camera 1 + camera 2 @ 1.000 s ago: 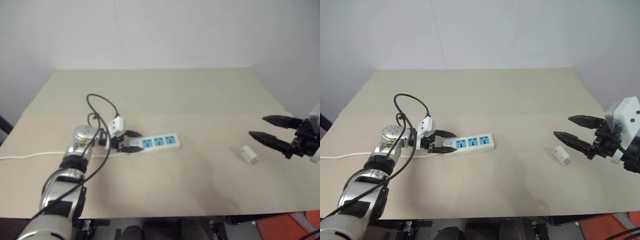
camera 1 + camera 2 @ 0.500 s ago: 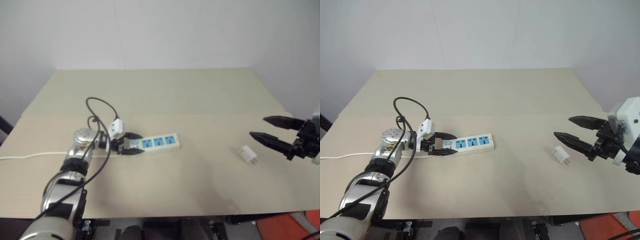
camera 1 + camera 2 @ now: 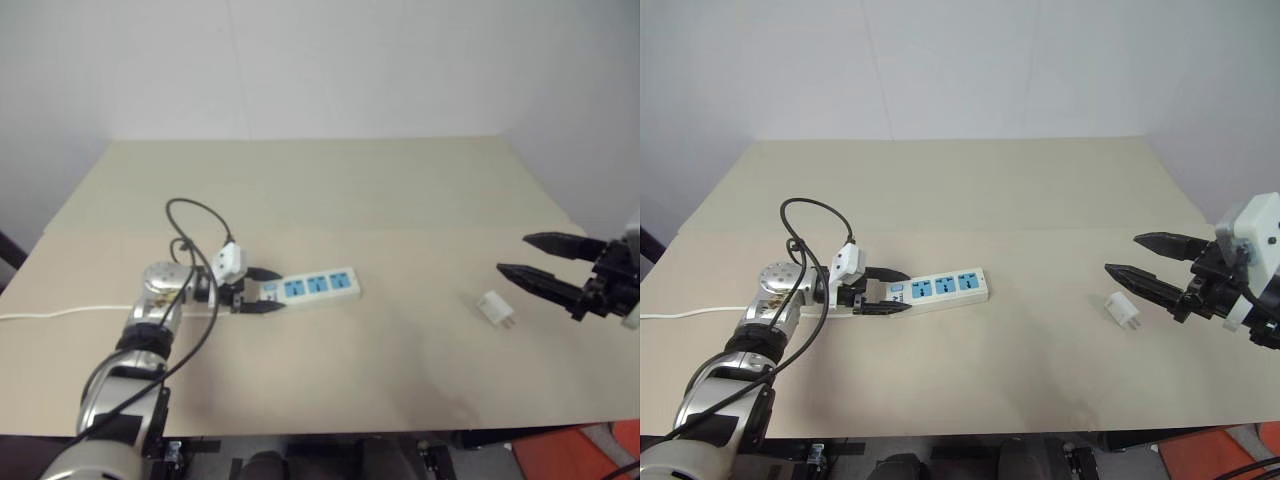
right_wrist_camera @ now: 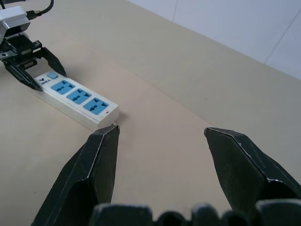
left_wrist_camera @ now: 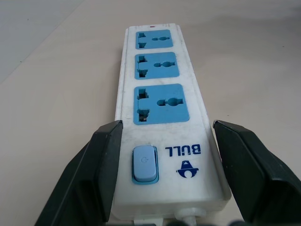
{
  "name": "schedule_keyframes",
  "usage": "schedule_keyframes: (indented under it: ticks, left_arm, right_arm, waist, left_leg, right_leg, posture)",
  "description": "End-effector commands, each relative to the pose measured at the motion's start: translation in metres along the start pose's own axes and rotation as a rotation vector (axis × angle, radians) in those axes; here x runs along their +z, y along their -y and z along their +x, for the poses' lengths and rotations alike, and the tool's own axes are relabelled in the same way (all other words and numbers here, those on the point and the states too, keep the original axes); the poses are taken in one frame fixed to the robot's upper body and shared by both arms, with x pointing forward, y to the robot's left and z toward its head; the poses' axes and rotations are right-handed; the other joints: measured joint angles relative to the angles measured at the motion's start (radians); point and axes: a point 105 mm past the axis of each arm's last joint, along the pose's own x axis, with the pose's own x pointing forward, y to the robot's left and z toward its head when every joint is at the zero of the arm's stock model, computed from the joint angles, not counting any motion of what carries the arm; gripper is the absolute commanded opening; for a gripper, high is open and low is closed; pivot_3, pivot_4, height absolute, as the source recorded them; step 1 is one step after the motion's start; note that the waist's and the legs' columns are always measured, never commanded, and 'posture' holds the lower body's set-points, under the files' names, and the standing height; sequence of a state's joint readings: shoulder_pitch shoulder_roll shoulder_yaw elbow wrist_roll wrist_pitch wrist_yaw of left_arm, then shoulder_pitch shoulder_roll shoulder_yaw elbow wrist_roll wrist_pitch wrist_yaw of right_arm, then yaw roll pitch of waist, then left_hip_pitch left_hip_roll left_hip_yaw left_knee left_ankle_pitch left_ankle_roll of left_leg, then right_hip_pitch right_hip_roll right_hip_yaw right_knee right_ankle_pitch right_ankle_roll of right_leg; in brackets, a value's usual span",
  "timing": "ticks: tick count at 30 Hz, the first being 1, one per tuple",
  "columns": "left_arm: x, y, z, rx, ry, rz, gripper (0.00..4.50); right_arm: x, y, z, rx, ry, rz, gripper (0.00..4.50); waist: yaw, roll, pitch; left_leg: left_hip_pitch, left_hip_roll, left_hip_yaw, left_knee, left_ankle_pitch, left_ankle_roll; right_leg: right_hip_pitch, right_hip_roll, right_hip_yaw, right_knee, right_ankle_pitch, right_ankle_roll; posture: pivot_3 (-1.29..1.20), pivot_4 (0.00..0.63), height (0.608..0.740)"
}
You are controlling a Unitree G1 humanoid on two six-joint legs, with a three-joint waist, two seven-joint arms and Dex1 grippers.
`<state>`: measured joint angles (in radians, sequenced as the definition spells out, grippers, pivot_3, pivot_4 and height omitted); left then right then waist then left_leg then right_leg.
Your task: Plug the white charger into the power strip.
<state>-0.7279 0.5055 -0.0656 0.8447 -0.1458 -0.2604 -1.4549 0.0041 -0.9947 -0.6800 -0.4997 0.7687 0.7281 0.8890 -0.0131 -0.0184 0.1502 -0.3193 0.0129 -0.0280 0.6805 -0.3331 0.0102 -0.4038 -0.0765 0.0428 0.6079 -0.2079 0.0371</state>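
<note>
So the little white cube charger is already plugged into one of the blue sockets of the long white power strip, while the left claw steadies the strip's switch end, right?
Not quite. The small white cube-shaped charger lies loose on the tan table, near the open right gripper. The left wrist view shows all three blue sockets of the long white power strip empty. The left gripper does straddle its switch end.

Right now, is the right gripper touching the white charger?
Apart. In the right eye view the right gripper hangs open beside the white charger, with bare table plainly between its fingertips and the charger.
</note>
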Motion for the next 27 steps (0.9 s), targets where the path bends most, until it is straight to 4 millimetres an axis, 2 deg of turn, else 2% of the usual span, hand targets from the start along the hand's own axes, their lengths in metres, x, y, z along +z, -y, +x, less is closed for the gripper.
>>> schedule_keyframes:
  ticks: [1,3,22,27]
  left_arm:
    - [-0.015,0.007,0.000,-0.018,-0.059,-0.024,3.89]
    - [-0.015,0.005,0.001,-0.001,-0.053,-0.015,4.48]
    - [-0.022,0.005,0.010,0.071,0.021,-0.065,4.48]
    - [-0.026,0.010,0.009,0.096,0.069,-0.080,4.48]
  right_arm:
    - [0.015,0.002,-0.002,-0.012,0.027,-0.047,3.49]
    - [0.015,0.001,-0.001,-0.010,0.029,-0.045,3.49]
    - [0.021,0.004,-0.002,-0.008,0.028,-0.048,3.49]
    - [0.023,0.007,-0.004,-0.005,0.018,-0.047,3.49]
  waist:
    - [0.000,0.000,0.000]
    - [0.000,0.000,0.000]
    - [0.005,0.000,0.000]
    - [0.006,0.001,-0.001]
  left_leg:
    - [0.000,0.000,0.000,0.000,0.000,0.000]
    - [0.000,0.000,0.000,0.000,0.000,0.000]
    - [0.000,0.000,0.000,0.000,0.000,0.000]
    - [0.000,0.000,0.000,0.000,0.000,0.000]
  right_leg:
    - [0.000,0.000,0.000,0.000,0.000,0.000]
    - [0.000,0.000,0.000,0.000,0.000,0.000]
    - [0.000,0.000,0.000,0.000,0.000,0.000]
    - [0.000,0.000,0.000,0.000,0.000,0.000]
  posture:
    - [0.00,0.150,0.740]
    - [0.00,0.150,0.740]
    - [0.00,0.150,0.740]
    - [0.00,0.150,0.740]
